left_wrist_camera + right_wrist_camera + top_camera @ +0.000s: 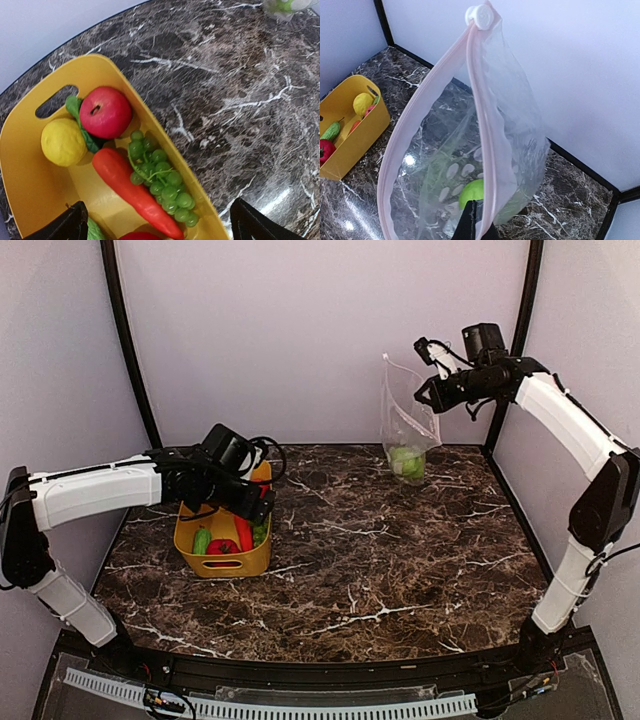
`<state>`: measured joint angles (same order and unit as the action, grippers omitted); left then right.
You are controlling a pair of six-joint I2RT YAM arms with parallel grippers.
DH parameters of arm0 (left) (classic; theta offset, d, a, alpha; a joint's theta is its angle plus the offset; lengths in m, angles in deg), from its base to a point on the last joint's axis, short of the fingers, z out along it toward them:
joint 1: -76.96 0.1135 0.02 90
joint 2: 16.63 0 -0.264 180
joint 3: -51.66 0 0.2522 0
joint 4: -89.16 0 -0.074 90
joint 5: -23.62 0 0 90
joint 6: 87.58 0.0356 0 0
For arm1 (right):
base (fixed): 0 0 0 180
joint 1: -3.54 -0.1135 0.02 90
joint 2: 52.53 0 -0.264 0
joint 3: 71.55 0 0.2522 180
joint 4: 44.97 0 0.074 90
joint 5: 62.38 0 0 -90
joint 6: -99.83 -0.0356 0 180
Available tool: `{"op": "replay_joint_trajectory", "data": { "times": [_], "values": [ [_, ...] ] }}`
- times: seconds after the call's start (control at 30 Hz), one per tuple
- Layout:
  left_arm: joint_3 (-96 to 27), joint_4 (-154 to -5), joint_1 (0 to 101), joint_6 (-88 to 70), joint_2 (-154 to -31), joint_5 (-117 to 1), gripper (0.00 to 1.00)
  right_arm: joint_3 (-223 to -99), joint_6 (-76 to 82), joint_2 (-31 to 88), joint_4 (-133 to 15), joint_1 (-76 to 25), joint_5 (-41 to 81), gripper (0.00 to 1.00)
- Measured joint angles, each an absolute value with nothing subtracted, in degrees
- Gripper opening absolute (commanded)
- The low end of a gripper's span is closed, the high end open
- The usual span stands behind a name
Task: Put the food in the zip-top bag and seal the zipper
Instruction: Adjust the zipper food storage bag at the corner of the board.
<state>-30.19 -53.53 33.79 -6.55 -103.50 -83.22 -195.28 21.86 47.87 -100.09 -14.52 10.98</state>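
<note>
Loading looks to be the step in hand: some food is inside, most is not. The right pincer [428, 392] is clenched on the rim of the clear crinkly zip-top plastic bag [405, 420], holding it upright at the far right of the dark marbled tabletop [380, 570]; whether its bottom touches the surface I cannot tell. In the right wrist view the pale pink zipper strip [492, 150] gapes in a long loop with the small white slider [480, 16] at its far end, and a round light-green toy fruit [472, 192] lies low in the bag. The left pincer [161, 225] is released, jaws spread wide, hovering over the yellow plastic basket [30, 185] at the left, well apart from the bag. Between and below its jaws lie the glossy orange-red toy carrot [132, 190] and the bunch of small green toy grapes [160, 177], touching each other. The shiny red toy apple [105, 111] and the dimpled yellow toy lemon [62, 141] sit nearer the handle slot, with a green leafy piece [80, 117] between them. The next move, I judge, calls for lowering onto the carrot or grapes, closing, and carrying the piece across to the open mouth. The carrot lies slantwise to the jaws, so a wrist turn may help. Sealing comes only once the basket is emptied.
</note>
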Motion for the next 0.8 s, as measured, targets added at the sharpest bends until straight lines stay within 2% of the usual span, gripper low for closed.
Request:
{"op": "replay_joint_trajectory", "data": {
  "times": [0.3,0.8],
  "values": [
    [-30.19,-41.03,37.55,-9.94,-103.52,-81.25,0.99,-182.39,23.57,45.75,-98.21,-23.09,7.43,0.00],
    [-29.67,-31.35,40.23,-12.34,-106.04,-77.69,0.99,-180.90,24.09,46.69,-97.77,-23.44,2.50,0.00]
  ]
}}
